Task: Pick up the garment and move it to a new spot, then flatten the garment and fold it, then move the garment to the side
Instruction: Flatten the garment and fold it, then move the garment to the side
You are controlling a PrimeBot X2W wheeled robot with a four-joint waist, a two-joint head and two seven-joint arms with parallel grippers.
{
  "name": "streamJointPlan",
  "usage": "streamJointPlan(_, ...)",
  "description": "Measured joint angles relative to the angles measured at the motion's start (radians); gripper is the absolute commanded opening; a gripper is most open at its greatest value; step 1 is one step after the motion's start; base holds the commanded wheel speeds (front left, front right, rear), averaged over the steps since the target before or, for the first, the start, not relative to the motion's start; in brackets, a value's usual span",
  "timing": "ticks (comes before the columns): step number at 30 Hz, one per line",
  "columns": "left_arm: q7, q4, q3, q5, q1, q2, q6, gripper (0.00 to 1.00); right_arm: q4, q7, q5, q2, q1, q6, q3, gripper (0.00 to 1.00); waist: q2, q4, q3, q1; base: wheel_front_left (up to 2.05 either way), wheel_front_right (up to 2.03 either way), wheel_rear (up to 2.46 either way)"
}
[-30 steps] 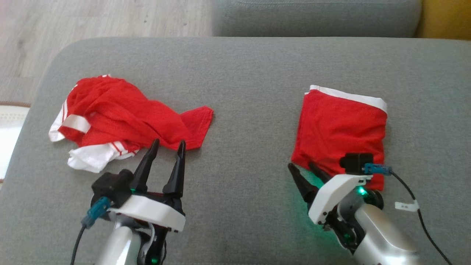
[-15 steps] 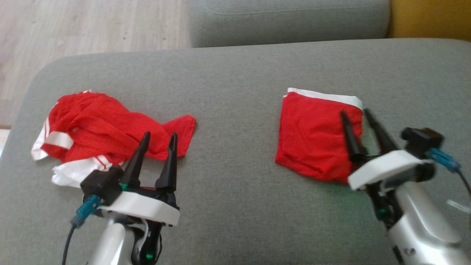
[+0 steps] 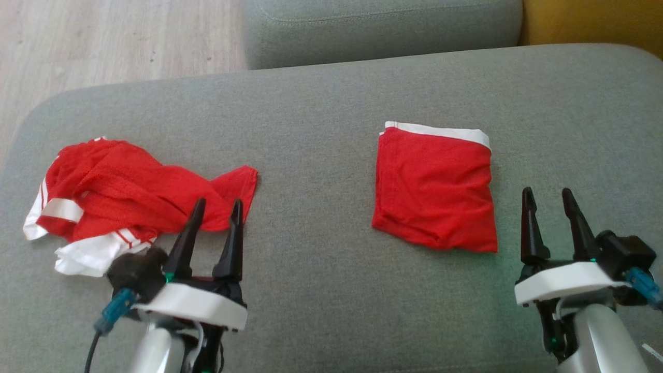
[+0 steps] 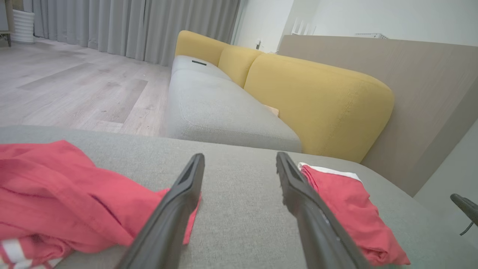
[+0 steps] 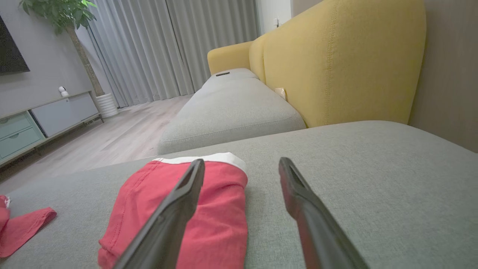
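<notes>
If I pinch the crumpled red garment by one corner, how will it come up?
Probably floppy: the garment lies in loose folds, so it should hang and unfurl. Its thin mesh look suggests it is light. A pinch by the left gripper may catch only one layer.

Garment [image 3: 435, 191] right of heap [image 3: 129, 191] (well apart)

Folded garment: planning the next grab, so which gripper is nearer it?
Right. The right gripper sits just right of the folded garment; the left gripper is well to its left, by the crumpled garment.
</notes>
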Motion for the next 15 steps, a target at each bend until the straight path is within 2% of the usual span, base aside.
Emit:
streamJointPlan(11,0.000,-0.005,0.003,0.000,0.018,0.000,-0.002,1.00,-0.020,0.000,-0.011,0.017,0.006,0.000,-0.008,1.00,0.0000,0.012,0.011,0.0000,0.00,0.00,0.00)
streamJointPlan(15,0.000,-0.007,-0.007,0.000,0.016,0.000,-0.005,1.00,0.013,0.002,-0.017,0.017,-0.003,0.000,-0.027,1.00,0.0000,0.023,0.033,0.0000,0.00,0.00,0.00)
